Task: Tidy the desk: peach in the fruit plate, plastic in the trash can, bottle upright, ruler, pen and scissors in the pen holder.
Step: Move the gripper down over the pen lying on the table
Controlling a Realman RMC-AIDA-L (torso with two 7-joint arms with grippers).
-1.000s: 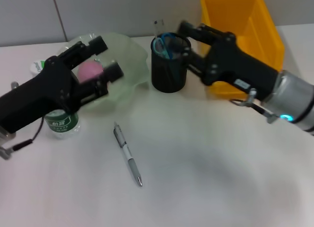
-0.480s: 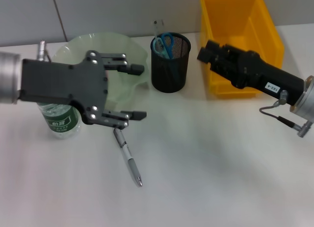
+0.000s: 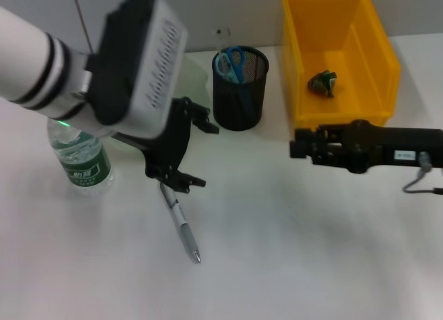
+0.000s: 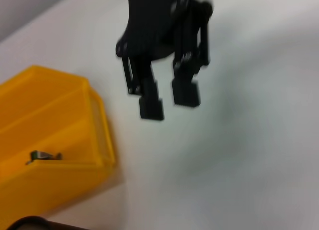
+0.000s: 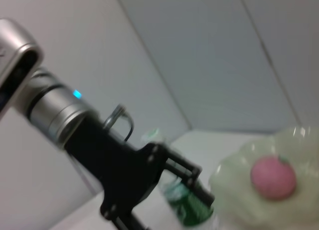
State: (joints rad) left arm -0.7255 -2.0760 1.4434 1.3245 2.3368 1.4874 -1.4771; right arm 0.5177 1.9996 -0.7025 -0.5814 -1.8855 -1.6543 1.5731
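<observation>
While the pen [image 3: 181, 224] lies flat on the table, at 6 o'clock from the pen holder [image 3: 239, 88], it's the last stray.
Left gripper [image 3: 183, 151]: fingers spread, empty, right above the pen's top end.
Right gripper [image 3: 299, 144]: off at 3 o'clock; can't tell.
Feel: probably light, stiff, slick, so pinch mid-barrel.

Left gripper [image 3: 188, 148] hangs open at the frame's centre-left; right gripper [image 3: 299, 145], centre-right, points left, fingers part open.

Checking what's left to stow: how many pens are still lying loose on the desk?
1. The pen lies flat on the table just below the left gripper, outside the pen holder. Others may be hidden inside the holder.
</observation>
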